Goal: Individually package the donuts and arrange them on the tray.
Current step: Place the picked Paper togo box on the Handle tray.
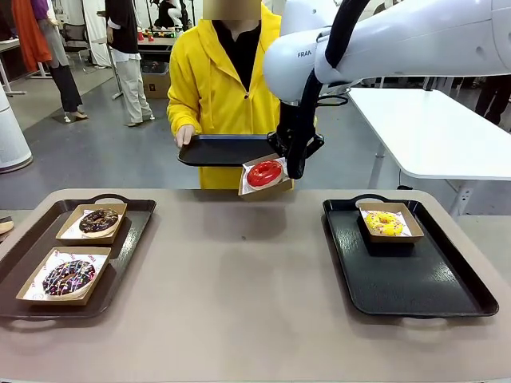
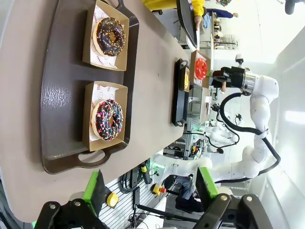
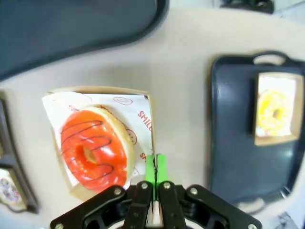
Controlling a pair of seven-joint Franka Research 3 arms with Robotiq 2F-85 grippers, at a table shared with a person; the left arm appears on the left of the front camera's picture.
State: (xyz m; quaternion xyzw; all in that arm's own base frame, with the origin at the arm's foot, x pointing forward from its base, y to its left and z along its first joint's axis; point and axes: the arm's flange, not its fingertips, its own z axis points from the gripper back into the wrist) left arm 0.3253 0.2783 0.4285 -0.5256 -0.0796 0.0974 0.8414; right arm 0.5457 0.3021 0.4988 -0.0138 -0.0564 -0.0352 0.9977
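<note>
Right gripper (image 3: 155, 167) pinches box (image 3: 150, 102) edge; red donut (image 3: 93, 149) inside (seemingly airborne).

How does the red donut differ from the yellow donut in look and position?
The red donut has glossy red icing with dark lines; the yellow donut has yellow icing. The red donut's box hangs in the air, pinched by the right end effector; the yellow donut's box rests on the black tray. Both sit in paper-lined boxes.
</note>
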